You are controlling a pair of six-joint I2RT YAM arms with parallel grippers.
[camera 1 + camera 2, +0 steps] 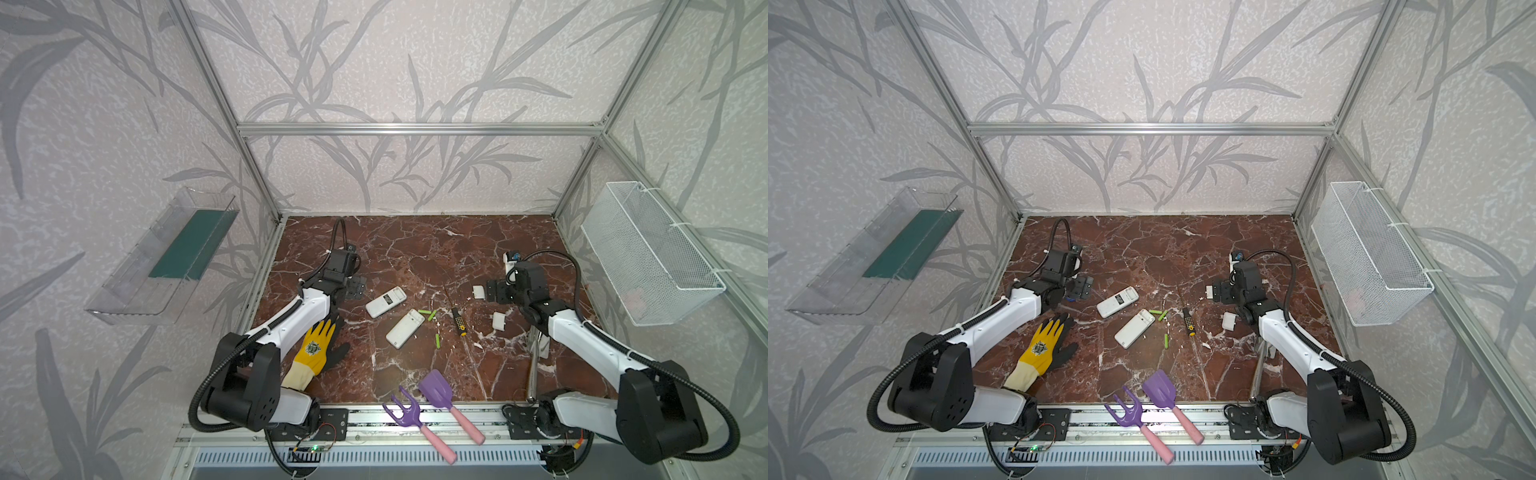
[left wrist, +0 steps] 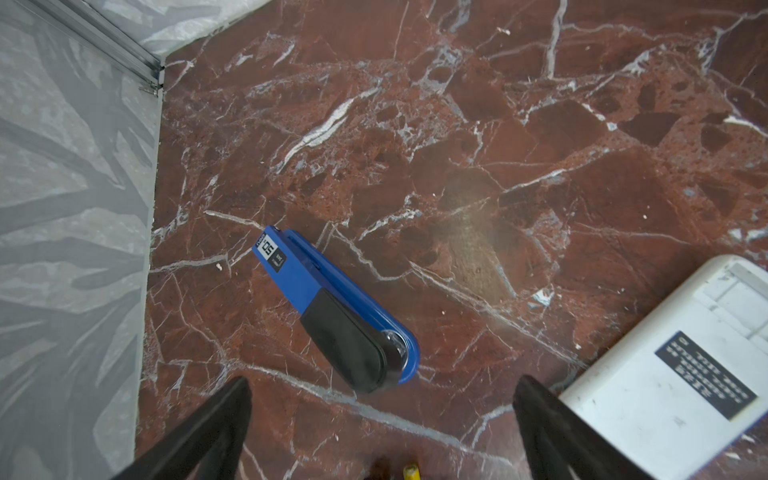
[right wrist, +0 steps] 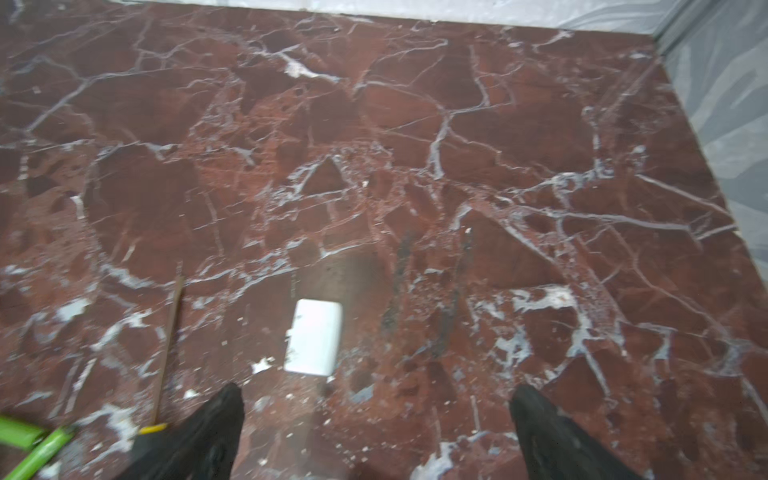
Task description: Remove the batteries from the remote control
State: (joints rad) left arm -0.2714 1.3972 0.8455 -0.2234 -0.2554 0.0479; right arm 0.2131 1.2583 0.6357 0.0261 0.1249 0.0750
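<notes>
Two white remotes lie back-up mid-table, one (image 1: 385, 302) with a black label, the other (image 1: 405, 328) nearer the front. Lime-green batteries lie loose on the marble: a small cluster (image 1: 428, 312) beside the nearer remote and a single one (image 1: 437, 340) in front of it. They show in both top views and the cluster (image 3: 29, 444) shows in the right wrist view. My left gripper (image 2: 382, 386) is open and empty, left of the labelled remote (image 2: 673, 365). My right gripper (image 3: 376, 390) is open and empty, hovering near a white battery cover (image 3: 313, 336).
A yellow-and-black screwdriver (image 1: 458, 322) lies right of the batteries, and a second white cover (image 1: 499, 321) lies beyond it. A blue stapler (image 2: 332, 307) sits ahead of my left gripper. A yellow glove (image 1: 318, 349), a purple trowel (image 1: 436, 388) and a fork (image 1: 405, 409) lie in front.
</notes>
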